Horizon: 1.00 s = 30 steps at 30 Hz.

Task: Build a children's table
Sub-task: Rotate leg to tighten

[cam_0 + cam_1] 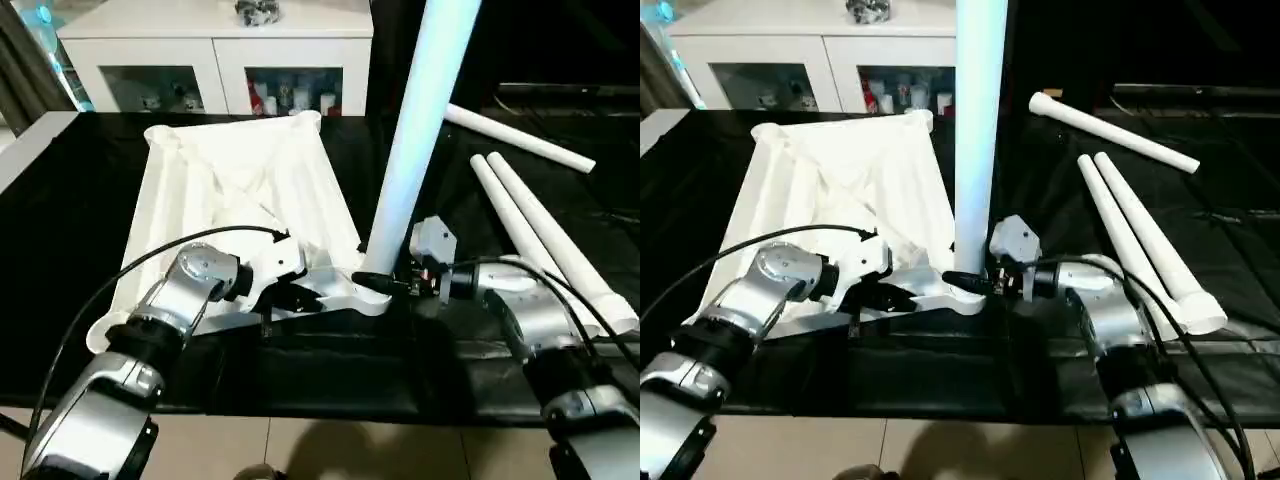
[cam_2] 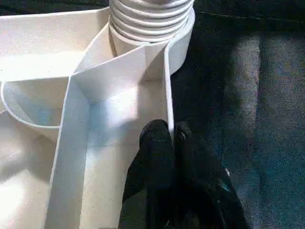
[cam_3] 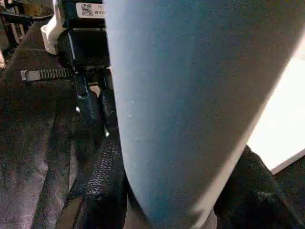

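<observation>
Left gripper (image 2: pixel 172 136) pinched on tabletop (image 1: pixel 250 190) rim; right gripper (image 1: pixel 385 283) clamped around upright leg (image 1: pixel 415 140), spare legs (image 1: pixel 545 225) beyond.

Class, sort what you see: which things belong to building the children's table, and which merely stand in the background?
Job in hand:
- table top, underside up
- upright leg in its corner socket
- three loose legs

Background:
- white cabinet with glass doors
- black work surface

Upright leg (image 1: pixel 420 120) stands in near corner socket, blocking my path between claws. Right claw (image 1: pixel 385 284) straddles its base; left claw (image 1: pixel 300 297) pinched on tabletop (image 1: pixel 240 190) rim. Three loose legs (image 1: pixel 545 230) clutter right side. Black table (image 1: pixel 60 200) left of tabletop free.
</observation>
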### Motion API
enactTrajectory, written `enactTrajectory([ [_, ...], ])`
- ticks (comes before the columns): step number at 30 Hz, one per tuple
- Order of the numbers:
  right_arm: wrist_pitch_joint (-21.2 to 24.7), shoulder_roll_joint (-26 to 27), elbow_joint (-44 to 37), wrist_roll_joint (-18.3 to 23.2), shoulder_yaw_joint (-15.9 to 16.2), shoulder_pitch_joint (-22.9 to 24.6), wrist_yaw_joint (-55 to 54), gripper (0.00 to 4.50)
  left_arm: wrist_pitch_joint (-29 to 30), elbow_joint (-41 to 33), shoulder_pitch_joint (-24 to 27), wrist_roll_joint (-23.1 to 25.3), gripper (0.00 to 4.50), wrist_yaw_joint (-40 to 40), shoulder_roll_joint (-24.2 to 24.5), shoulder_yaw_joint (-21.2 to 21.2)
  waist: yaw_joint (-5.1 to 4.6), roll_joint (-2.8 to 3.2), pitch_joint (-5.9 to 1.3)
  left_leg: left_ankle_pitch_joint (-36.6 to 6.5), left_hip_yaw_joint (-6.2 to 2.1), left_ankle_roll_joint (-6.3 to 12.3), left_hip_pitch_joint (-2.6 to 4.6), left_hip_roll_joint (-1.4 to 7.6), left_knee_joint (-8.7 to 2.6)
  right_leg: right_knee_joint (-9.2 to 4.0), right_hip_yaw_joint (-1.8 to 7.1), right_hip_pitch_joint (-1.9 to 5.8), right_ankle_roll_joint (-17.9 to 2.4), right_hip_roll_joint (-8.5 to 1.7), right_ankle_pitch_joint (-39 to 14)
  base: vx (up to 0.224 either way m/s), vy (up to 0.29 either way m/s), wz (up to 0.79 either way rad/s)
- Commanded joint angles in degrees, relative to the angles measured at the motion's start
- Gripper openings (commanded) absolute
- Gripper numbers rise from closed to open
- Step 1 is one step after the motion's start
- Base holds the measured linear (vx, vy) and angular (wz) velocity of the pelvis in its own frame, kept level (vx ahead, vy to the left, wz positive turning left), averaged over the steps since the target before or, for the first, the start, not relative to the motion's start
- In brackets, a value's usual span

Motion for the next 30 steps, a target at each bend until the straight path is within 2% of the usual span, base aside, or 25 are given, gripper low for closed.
enactTrajectory([
  [1, 3.25, -0.41, 6.71, -5.56, 5.23, 3.54, 1.38, 1.91, -3.27, -2.55, -3.11, -0.54, 0.0, -4.09, -0.8, -0.87, -0.23, -0.1, -3.38, -17.84, -1.66, 2.21, 1.22, 4.31, -4.42, -4.69, 3.08, 2.25, -12.05, -5.74, -18.61, 0.0, 0.0, 0.0],
  [5, 3.85, 0.72, 6.77, -5.08, 4.55, 3.43, -0.54, 1.91, -2.54, -1.78, -3.47, -0.82, 0.0, -2.58, -1.12, -0.1, -0.21, -0.11, -3.42, -17.51, -1.62, 2.33, 1.23, 4.33, -4.41, -4.61, 3.08, 2.2, -12.35, -5.71, -18.0, 0.0, 0.0, 0.0],
  [7, 3.9, 2.51, 7.88, -5.44, 3.26, 3.25, -6.5, 1.91, -0.92, -1.06, -4.1, -1.32, 0.0, 1.48, -2.2, 1.62, -0.32, -0.04, -3.37, -17.97, -1.63, 2.06, 1.23, 4.29, -4.45, -4.68, 3.09, 2.14, -12.28, -5.74, -18.64, 0.0, 0.0, 0.0],
  [9, 5.07, 5.11, 10.07, -6.56, 1.46, 2.16, -16.75, 1.91, 1.6, -0.36, -5.34, -1.32, 0.0, 7.92, -4.02, 3.71, -0.69, 0.18, -3.09, -20.29, -1.81, 0.89, 1.43, 4.22, -4.69, -4.86, 3.03, 1.88, -11.87, -5.72, -21.46, 0.0, 0.0, 0.0],
  [10, 5.44, 5.67, 10.58, -6.75, 1.05, 1.86, -18.95, 1.91, 2.29, -0.28, -5.61, -1.35, 0.0, 9.27, -4.45, 4.15, -1.08, 0.09, -2.79, -22.74, -1.94, -0.6, 2.01, 4.13, -4.75, -5.28, 3.02, 1.48, -11.39, -5.77, -24.85, 0.0, 0.0, 0.0],
  [11, 8.9, 9.01, 13.55, -5.58, -1.94, -0.51, -28.44, 1.91, 7.97, -0.96, -7.17, -2.6, 0.0, 18.14, -8.27, 7.48, -1.64, -0.06, -2.79, -24.09, -2.19, -1.47, 1.91, 3.99, -4.83, -5.32, 2.93, 1.71, -10.41, -5.92, -27.84, 0.0, 0.0, 0.0],
  [12, 10.03, 10.43, 14.74, -4.98, -2.98, -1.71, -31.7, 1.91, 10.03, -1.57, -7.73, -3.06, 0.0, 21.58, -10.0, 8.64, -2.09, 0.37, -2.49, -25.76, -2.54, -2.22, 1.95, 4.0, -5.01, -5.6, 2.71, 1.64, -9.8, -5.92, -30.24, 0.0, 0.0, 0.0],
  [13, 10.03, 10.43, 14.74, -4.98, -2.98, -1.71, -31.7, 1.91, 10.03, -1.57, -7.73, -3.06, 0.0, 21.58, -10.0, 8.64, -2.41, 0.29, -2.58, -26.72, -2.56, -2.52, 2.16, 3.94, -4.87, -5.66, 2.63, 1.52, -9.49, -5.78, -30.95, 0.0, 0.0, 0.0],
  [14, 12.4, 14.17, 18.6, -2.77, -6.24, -5.5, -41.38, 1.91, 13.87, -4.22, -8.2, -3.57, 0.0, 27.04, -14.34, 9.74, -2.93, 0.18, -2.73, -26.46, -2.6, -1.97, 2.1, 3.66, -4.69, -6.05, 2.6, 1.51, -9.07, -5.92, -30.64, 0.0, 0.0, 0.0],
  [16, 13.57, 16.21, 21.01, -1.18, -8.23, -7.91, -46.63, 1.91, 15.33, -6.3, -7.98, -3.59, 0.0, 28.02, -16.58, 9.28, -3.38, 0.26, -2.79, -25.12, -2.71, -1.78, 1.67, 3.81, -4.86, -5.88, 2.7, 1.77, -9.67, -6.01, -28.5, 0.0, 0.0, 0.0],
  [17, 14.09, 18.35, 23.59, -0.14, -9.58, -10.89, -51.76, 1.91, 16.78, -8.94, -7.39, -2.54, 0.0, 28.28, -19.02, 7.45, -3.84, -0.05, -3.33, -21.72, -2.62, -0.99, 0.85, 3.65, -4.76, -5.36, 2.73, 2.22, -10.54, -5.98, -23.66, 0.0, 0.0, 0.0],
  [18, 14.02, 18.57, 23.84, -0.2, -9.59, -11.21, -52.21, 1.91, 16.92, -9.16, -7.33, -2.32, 0.0, 28.35, -19.23, 7.12, -3.95, -0.01, -3.42, -20.13, -2.51, -0.38, 0.48, 3.57, -4.68, -5.23, 2.71, 2.4, -10.74, -5.97, -21.69, 0.0, 0.0, 0.0],
  [19, 13.68, 19.54, 24.81, -0.55, -9.57, -12.7, -53.85, 1.91, 16.82, -9.51, -7.08, -1.0, 0.0, 28.77, -19.71, 5.61, -4.01, -0.26, -3.46, -17.27, -2.27, 1.13, -0.19, 3.34, -4.48, -5.02, 2.65, 2.7, -10.94, -5.92, -18.8, 0.0, 0.0, 0.0],
  [20, 13.59, 19.77, 25.01, -0.67, -9.58, -13.03, -54.14, 1.91, 16.65, -9.41, -7.04, -0.66, 0.0, 28.9, -19.72, 5.28, -4.0, -0.63, -3.49, -16.36, -2.1, 1.82, -0.26, 3.26, -4.37, -5.06, 2.61, 2.7, -10.92, -5.86, -18.35, 0.0, 0.0, 0.0],
  [21, 13.14, 20.12, 25.31, -1.34, -9.48, -13.57, -54.81, 1.91, 16.72, -8.77, -7.19, -0.51, 0.0, 29.59, -19.81, 5.51, -3.85, -0.55, -3.58, -15.69, -1.69, 2.85, 0.33, 3.1, -3.92, -5.3, 2.7, 2.28, -11.34, -5.84, -18.16, 0.0, 0.0, 0.0],
  [24, 12.2, 20.56, 25.43, -2.87, -9.32, -14.33, -55.21, 1.91, 16.05, -6.67, -7.75, 0.52, 0.0, 31.54, -18.87, 6.24, -3.45, -0.19, -3.8, -11.33, -1.42, 4.33, 0.26, 3.18, -3.67, -4.87, 2.64, 2.43, -12.42, -5.6, -13.7, 0.0, 0.0, 0.0],
  [27, 11.71, 20.9, 26.29, -3.38, -9.79, -14.86, -54.86, 1.91, 17.45, -6.9, -7.77, 1.14, 0.0, 32.98, -18.11, 6.82, -3.34, 0.03, -3.86, -10.58, -1.43, 4.75, 0.46, 3.54, -3.74, -4.43, 2.43, 2.52, -13.71, -5.39, -9.91, 0.0, 0.0, 0.0],
  [30, 11.02, 20.86, 27.04, -3.44, -9.63, -14.92, -54.57, 1.91, 18.41, -7.73, -7.52, 1.04, 0.0, 33.52, -17.79, 6.95, -3.47, 0.22, -3.65, -12.65, -1.47, 4.24, 0.55, 3.65, -3.92, -4.59, 2.4, 2.52, -14.07, -5.45, -11.05, 0.0, 0.0, 0.0],
])
